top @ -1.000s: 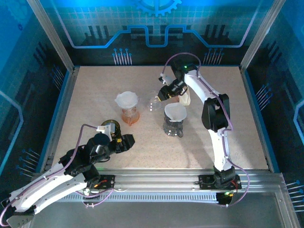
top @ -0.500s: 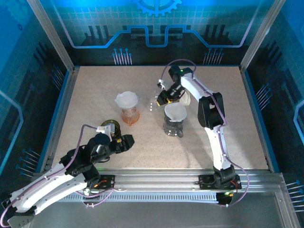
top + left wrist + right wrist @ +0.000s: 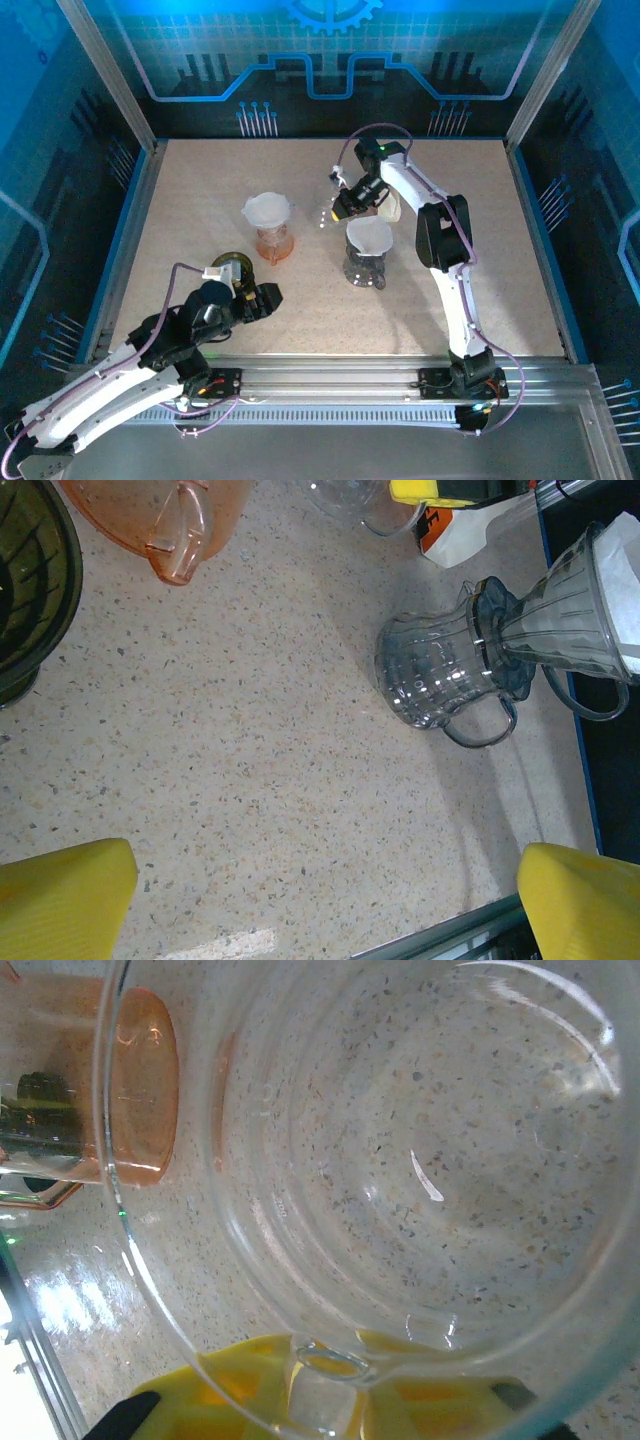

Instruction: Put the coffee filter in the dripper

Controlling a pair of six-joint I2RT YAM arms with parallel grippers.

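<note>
Step in hand: I judge that my right arm is taking hold of the empty glass dripper (image 3: 400, 1160); no filter is being handled yet.
Right gripper (image 3: 342, 204): fingers drawn close together, with yellow pads (image 3: 230, 1400) on either side of the dripper's small handle (image 3: 325, 1400). As far as the wrist view shows, they are clamped on it.
Left gripper (image 3: 325, 880): fingers wide apart and holding nothing, well above the table (image 3: 200, 180) at near left.
Coffee filter (image 3: 267, 209): a white paper cone seated in the orange dripper (image 3: 270, 242), left of centre. A second filter (image 3: 368, 236) sits in the grey dripper (image 3: 560, 610) atop its carafe (image 3: 435, 670).
Pale paper shape (image 3: 392, 210): just right of the right gripper. I cannot tell whether it is spare filters.
Next move: I would stand the glass dripper mouth-up and steady, then bring it a filter held lightly by the rim.
Materials: the glass is clear, smooth and glossy, so likely slippery. The filters are thin, matte and easily crushed. The carafe is ribbed and bluish, and the table is speckled and flat.
</note>
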